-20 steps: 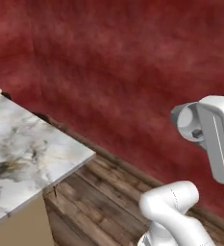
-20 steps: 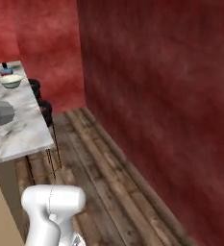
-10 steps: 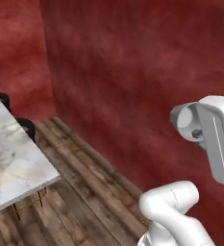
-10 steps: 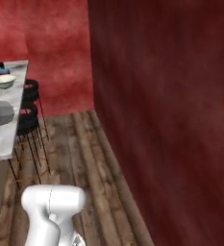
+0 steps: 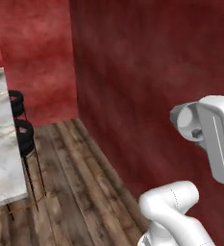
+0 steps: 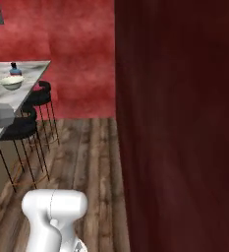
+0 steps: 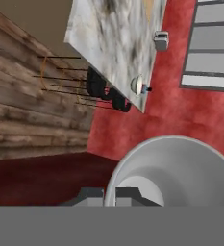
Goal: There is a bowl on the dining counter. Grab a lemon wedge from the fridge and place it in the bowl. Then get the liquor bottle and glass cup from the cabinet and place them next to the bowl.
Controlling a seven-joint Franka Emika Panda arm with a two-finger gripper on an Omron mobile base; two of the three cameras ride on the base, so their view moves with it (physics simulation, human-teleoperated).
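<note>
1. A dark red wall [image 5: 147,86] takes up most of both base views, meeting a brighter red wall [image 6: 76,54] at a corner (the near one reads almost maroon in the right base view).
2. A brown plank floor [image 5: 75,178] runs along the foot of the walls.
3. The dining counter [image 6: 8,83], white-grey marble with dark veins, sits at the far left of both base views; in the hand view it appears rolled over near the top, with its tan base [image 7: 31,19] beside it.
4. The white arm [image 5: 214,139] rises at the right of the left base view, well apart from the counter.
5. Two black round stools [image 6: 25,123] on thin metal legs stand just beside the counter's edge, one behind the other.
6. A large grey glass cup [image 7: 180,168] bulges across the lower right of the hand view, its open mouth facing the camera.
7. The gripper [image 7: 111,196] has its two dark finger tips drawn together at the bottom of the hand view, right at the cup's rim (they look clamped on the glass cup, though the contact itself is cut off by the edge).
8. The bowl [image 6: 11,82], pale and shallow, rests on the counter near its far end.
9. The liquor bottle [image 6: 14,69] stands just behind the bowl, close beside it, blue label and dark cap visible (too small to see more).
10. A small grey toaster-like box [image 7: 161,41] sits farther along the counter in the hand view.
</note>
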